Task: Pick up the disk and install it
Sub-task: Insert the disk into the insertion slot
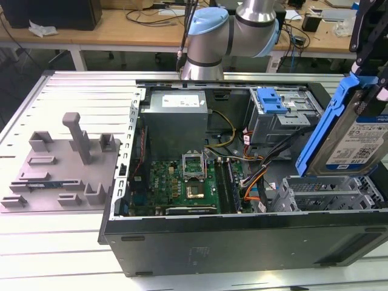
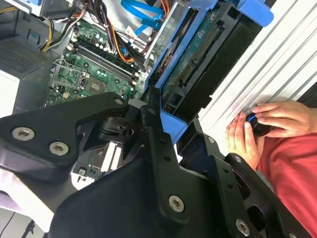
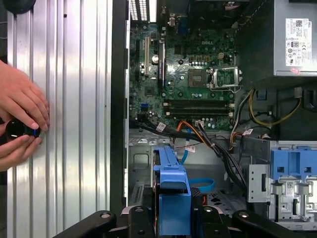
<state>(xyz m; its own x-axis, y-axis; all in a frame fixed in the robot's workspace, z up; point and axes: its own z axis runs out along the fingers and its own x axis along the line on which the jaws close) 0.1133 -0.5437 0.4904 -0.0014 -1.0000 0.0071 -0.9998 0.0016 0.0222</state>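
Slatted metal table [image 1: 60,242] is carrying an open computer case [image 1: 242,242], with wooden benches [image 1: 121,24] running behind it and a grey fixture plate [image 1: 60,163] sitting towards the exterior view's left. Your claw [image 1: 371,73] is hanging over the case's corner on the exterior view's right, its black fingers [image 2: 153,144] clamping the disk [image 1: 354,142] from both sides. The grip is sitting on the disk's upper end, so most of the drive is hanging below the claw.

The disk is standing on edge, long axis nearly vertical, top leaning towards the exterior view's right. Its lower end is hovering just above the grey drive cage [image 1: 327,194]; you can't tell whether it's touching. The labelled face is facing the exterior camera.

It's showing as a silver metal drive with a white-and-blue label, and a bright blue plastic rail is framing its edge. In the second wrist view the disk [image 2: 198,64] is showing a dark underside and a connector row inside the blue frame. In the first wrist view you're looking down the blue rail [image 3: 173,198] between the claw [image 3: 173,220] fingers, with the motherboard [image 3: 198,74] lying beyond.

A separate blue latch piece [image 1: 271,100] is sitting on the rear bay. A pair of hands [image 3: 20,114] is resting on the table beside the case, cupping a small black object.
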